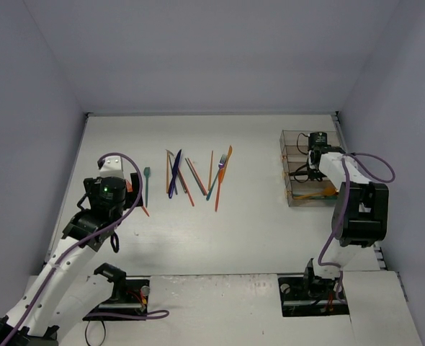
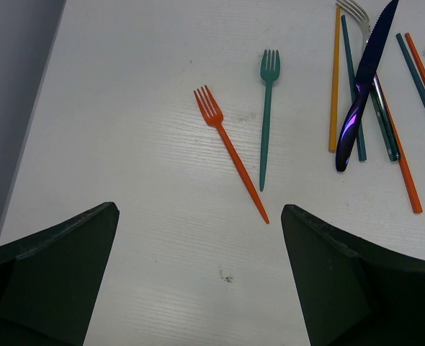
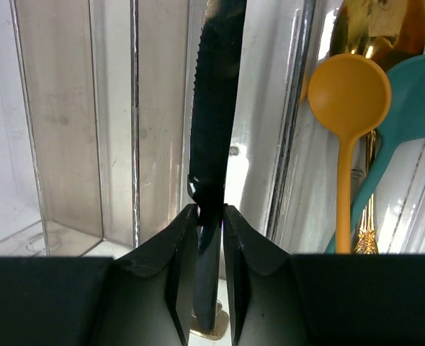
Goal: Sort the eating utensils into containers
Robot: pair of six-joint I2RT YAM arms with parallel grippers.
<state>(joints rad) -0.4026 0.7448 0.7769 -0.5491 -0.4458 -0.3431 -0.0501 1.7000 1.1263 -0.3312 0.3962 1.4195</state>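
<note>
The white table fills the top view, with the bins at its far right and a loose spread of utensils lying near the middle, well apart from the bins. From above, the right arm reaches over the bins and hides much of them, and only a streak of orange shows in the nearest compartment.

The right wrist view shows what that arm hides. The right gripper is clamped on a black knife, whose serrated blade runs away from the fingers along one compartment. In the next compartment to the right lie an orange spoon, a teal spoon and a gold spoon, overlapping.

The left gripper hangs over the table left of the spread, jaws wide apart and holding nothing. Its own camera shows an orange fork just ahead, which the gripper mostly covers in the top view. A teal fork lies just beside it, their handles converging near the tips. To the right, a navy knife lies across an orange chopstick and other slim sticks.
</note>
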